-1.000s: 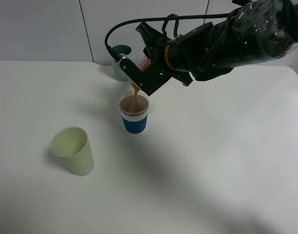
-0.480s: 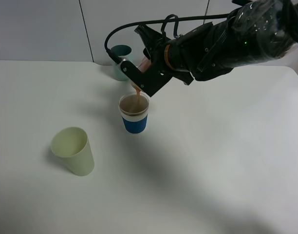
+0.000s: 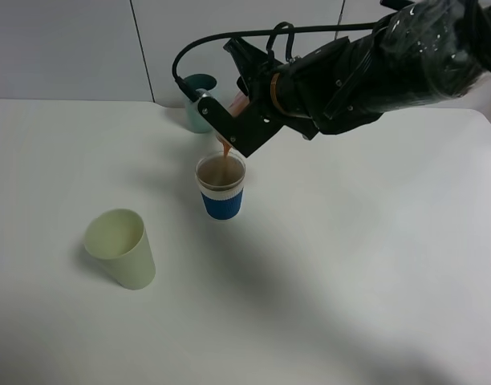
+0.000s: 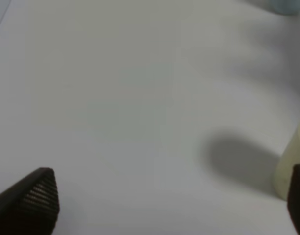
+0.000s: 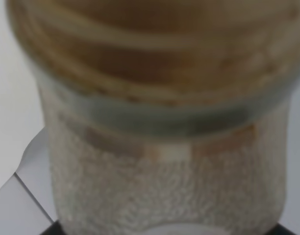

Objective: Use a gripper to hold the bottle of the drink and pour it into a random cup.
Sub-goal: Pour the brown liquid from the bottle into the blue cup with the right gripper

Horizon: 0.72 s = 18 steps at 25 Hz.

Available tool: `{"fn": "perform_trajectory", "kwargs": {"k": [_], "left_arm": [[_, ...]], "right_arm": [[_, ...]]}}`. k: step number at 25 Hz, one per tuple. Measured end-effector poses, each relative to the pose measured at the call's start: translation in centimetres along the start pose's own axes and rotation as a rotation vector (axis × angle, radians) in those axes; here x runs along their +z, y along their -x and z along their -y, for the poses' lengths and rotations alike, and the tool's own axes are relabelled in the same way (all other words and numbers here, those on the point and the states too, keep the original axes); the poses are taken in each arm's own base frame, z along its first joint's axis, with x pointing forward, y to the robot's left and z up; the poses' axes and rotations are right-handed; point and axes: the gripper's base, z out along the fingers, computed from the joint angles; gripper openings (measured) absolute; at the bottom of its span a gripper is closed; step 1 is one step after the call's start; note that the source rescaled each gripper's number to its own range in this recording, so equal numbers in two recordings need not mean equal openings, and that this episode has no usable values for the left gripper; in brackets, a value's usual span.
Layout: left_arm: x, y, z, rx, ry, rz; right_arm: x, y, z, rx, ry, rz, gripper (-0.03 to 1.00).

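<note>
The right hand (image 3: 233, 128) grips the tilted bottle (image 3: 237, 103) just above the cup (image 3: 222, 195) on the white surface (image 3: 358, 249), brown drink (image 3: 225, 154) streaming in, while the left hand (image 4: 170, 198) is spread wide.

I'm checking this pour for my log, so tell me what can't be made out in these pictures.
- Bottle: exterior high view, mostly hidden behind the right arm's jaws.
- Bottle in the right wrist view: too close and blurred, label unreadable.
- Pale green cup: left wrist view, cut off by the frame edge.
- Teal cup: exterior high view, partly behind the cable and jaws.
</note>
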Motion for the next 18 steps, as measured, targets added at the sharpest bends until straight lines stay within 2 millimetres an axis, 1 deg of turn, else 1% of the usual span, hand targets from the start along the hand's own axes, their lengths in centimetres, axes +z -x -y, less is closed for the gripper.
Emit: {"fn": "perform_trajectory", "kwargs": {"k": [3,7,14,18], "left_arm": [[0.00,0.00,-0.01,0.000,0.001,0.000],[0.00,0.00,-0.01,0.000,0.001,0.000],[0.00,0.00,-0.01,0.000,0.001,0.000],[0.00,0.00,-0.01,0.000,0.001,0.000]], "right_arm": [[-0.10,0.15,0.11,0.000,-0.001,-0.008,0.00],[-0.12,-0.14,0.05,0.000,0.008,-0.044,0.00],[-0.47,0.49,0.44,-0.013,0.001,-0.057,0.00],[-0.51,0.42,0.45,-0.015,0.004,-0.071,0.00]]}}
